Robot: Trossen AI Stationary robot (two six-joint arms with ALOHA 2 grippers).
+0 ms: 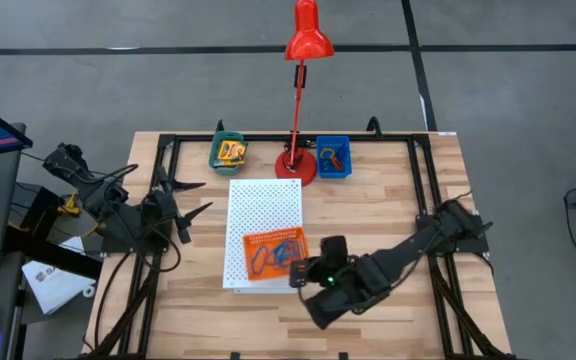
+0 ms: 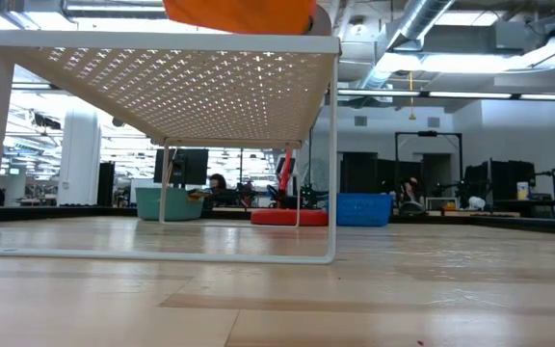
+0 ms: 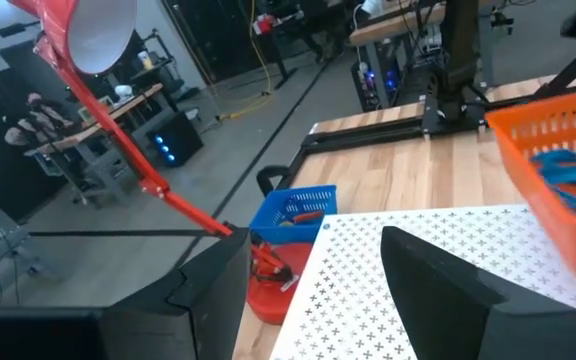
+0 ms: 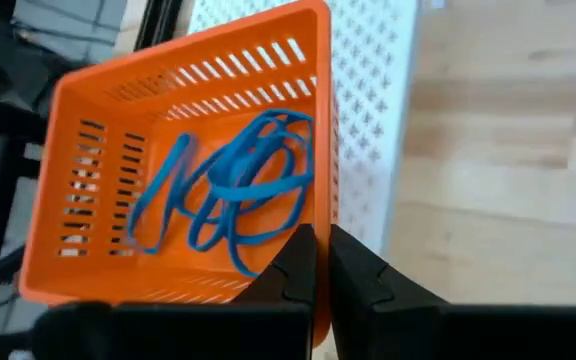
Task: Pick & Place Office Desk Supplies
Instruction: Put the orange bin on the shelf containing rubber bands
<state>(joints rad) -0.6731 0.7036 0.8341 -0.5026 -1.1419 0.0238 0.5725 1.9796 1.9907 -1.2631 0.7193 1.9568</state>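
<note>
We see the right gripper (image 1: 303, 272) at the near-right corner of the orange bin (image 1: 274, 252), which it holds over the white board (image 1: 263, 205) near the middle of the bench (image 1: 388, 200). Its fingers (image 4: 303, 262) are clenched together, tips just at the bin's wall; they pinch the wall between them. Inside the bin lie the blue loops (image 4: 233, 195), a loose tangle stretched roughly along the bin's long axis, straight ahead of those fingertips and just over the wall. The right arm is plainly the nearer one.

The left gripper (image 1: 193, 200) waits at the board's left edge, fingers (image 3: 433, 280) spread and released, pointing across the board towards the red lamp (image 1: 301, 60) and the blue bin (image 1: 333, 156). A green bin (image 1: 229, 152) holding yellow boxes (image 1: 232, 150) stands on the lamp's other side, at the far edge.

We judge the next move is to set the bin down on the board, the fingers then opening to let go of that wall.
</note>
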